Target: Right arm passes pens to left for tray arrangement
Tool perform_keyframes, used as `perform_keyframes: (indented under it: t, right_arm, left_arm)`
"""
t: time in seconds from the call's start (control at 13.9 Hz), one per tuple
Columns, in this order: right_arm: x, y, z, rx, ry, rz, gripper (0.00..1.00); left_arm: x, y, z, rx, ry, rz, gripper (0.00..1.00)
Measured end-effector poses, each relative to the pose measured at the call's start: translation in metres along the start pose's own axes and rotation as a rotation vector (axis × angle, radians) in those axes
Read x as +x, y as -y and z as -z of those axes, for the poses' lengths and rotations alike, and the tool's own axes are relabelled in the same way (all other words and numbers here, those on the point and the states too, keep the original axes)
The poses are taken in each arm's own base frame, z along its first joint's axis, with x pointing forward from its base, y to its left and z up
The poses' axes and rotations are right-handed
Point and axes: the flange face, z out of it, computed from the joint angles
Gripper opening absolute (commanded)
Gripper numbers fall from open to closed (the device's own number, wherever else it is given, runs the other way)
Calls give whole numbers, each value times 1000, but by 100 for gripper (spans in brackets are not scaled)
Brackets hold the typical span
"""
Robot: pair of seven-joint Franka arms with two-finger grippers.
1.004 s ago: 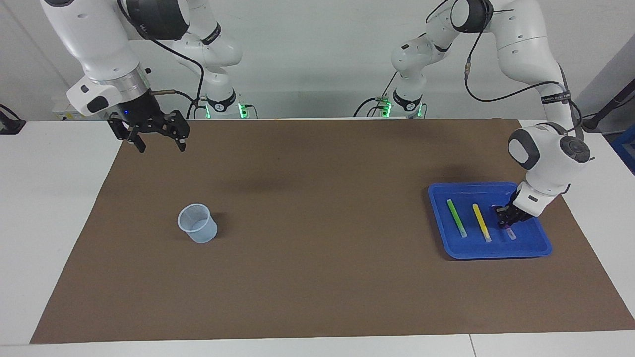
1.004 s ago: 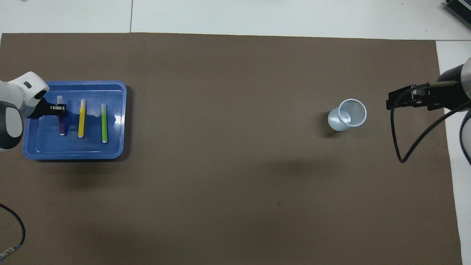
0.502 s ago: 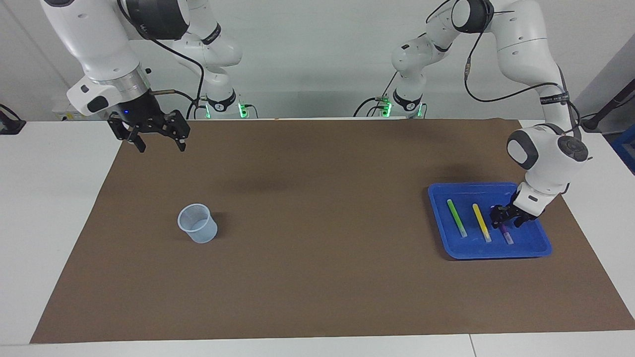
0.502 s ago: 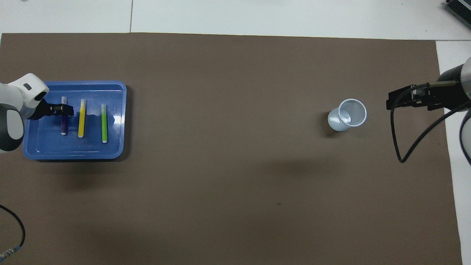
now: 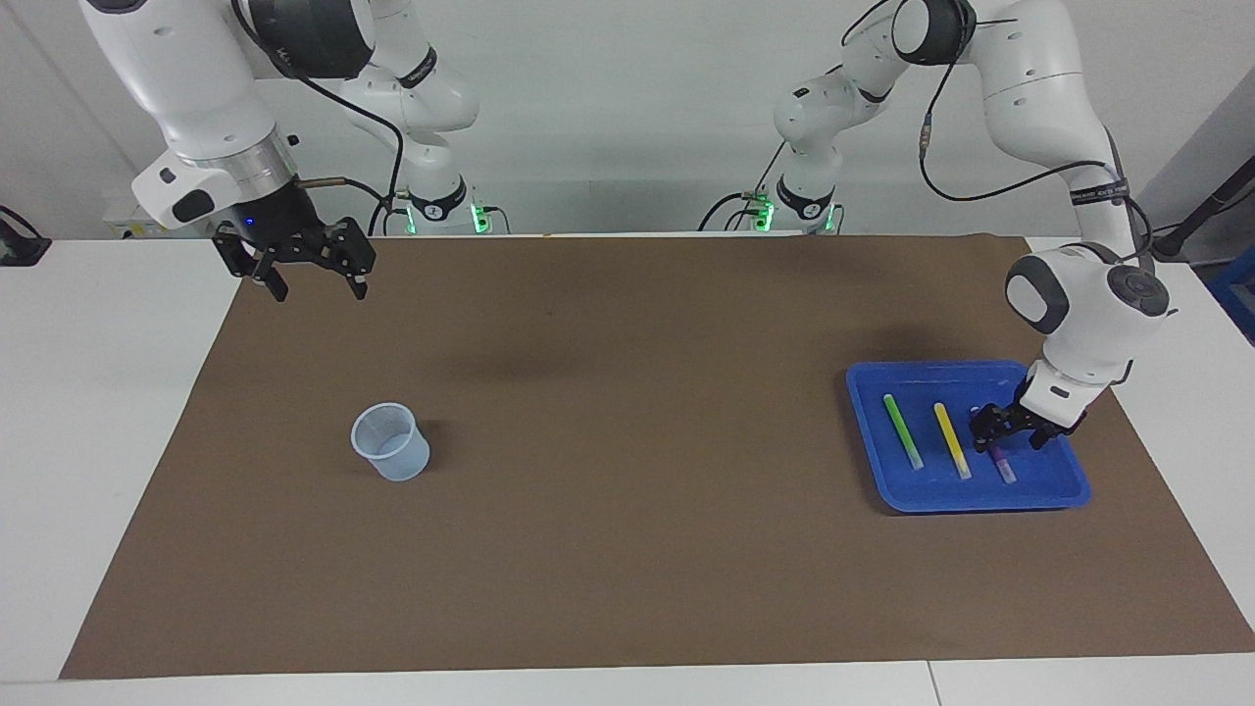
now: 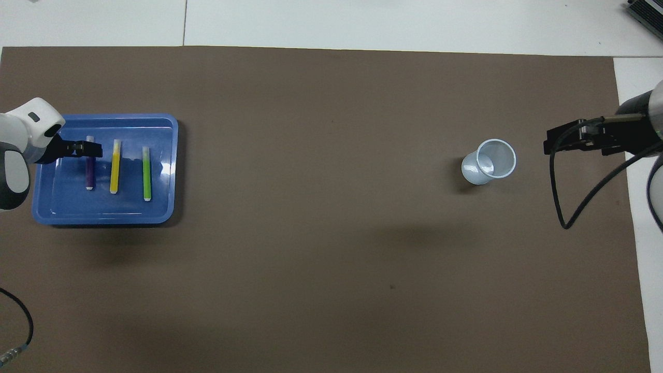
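The blue tray (image 5: pixel 1054 482) (image 6: pixel 67 207) sits on the mat at the left arm's end of the table. Three pens lie side by side in it: green (image 5: pixel 903 432) (image 6: pixel 147 175), yellow (image 5: pixel 952 441) (image 6: pixel 115 170) and purple (image 5: pixel 1002 463) (image 6: pixel 89 176). My left gripper (image 5: pixel 1008 439) (image 6: pixel 88 148) hangs open just over the purple pen, its fingers apart and not touching it. My right gripper (image 5: pixel 322 290) (image 6: pixel 557 142) waits open and empty in the air over the mat's corner at the right arm's end.
A small translucent pale-blue cup (image 5: pixel 391 442) (image 6: pixel 489 161) stands upright on the brown mat (image 5: pixel 627 490) toward the right arm's end. White table shows around the mat. A black cable (image 6: pixel 562 207) loops down from the right arm.
My left gripper opened and let go of the purple pen, which now lies in the tray beside the yellow one. The gripper lifted slightly. The right arm has not moved.
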Motion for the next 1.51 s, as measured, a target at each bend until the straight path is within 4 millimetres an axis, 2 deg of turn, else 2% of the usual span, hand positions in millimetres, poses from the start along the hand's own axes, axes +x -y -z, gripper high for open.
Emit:
perform_keyframes:
  t: [0.14,0.22,0.5,0.86,1.08,1.22,1.36,1.51]
  right_arm:
    - [0,0,0,0,0,0,100]
    - [0,0,0,0,0,0,100]
    - [0,0,0,0,0,0,100]
    - [0,0,0,0,0,0,100]
    - [0,0,0,0,0,0,100]
    - [0,0,0,0,0,0,100]
    - [0,0,0,0,0,0,100]
    - [0,0,0,0,0,0,100]
  left_arm:
    - [9,0,17,9,-34,-2,100]
    - [14,0,33,18,-63,-5,100]
    - [24,0,117,70,-184,-9,100]
    - [9,-8,215,118,-216,-11,100]
    - [-9,-27,265,134,-193,-25,100]
    - [-20,-48,281,133,-153,-47,100]
    - [-29,-65,277,121,-86,-67,100]
    - [-34,-71,269,115,-47,-74,100]
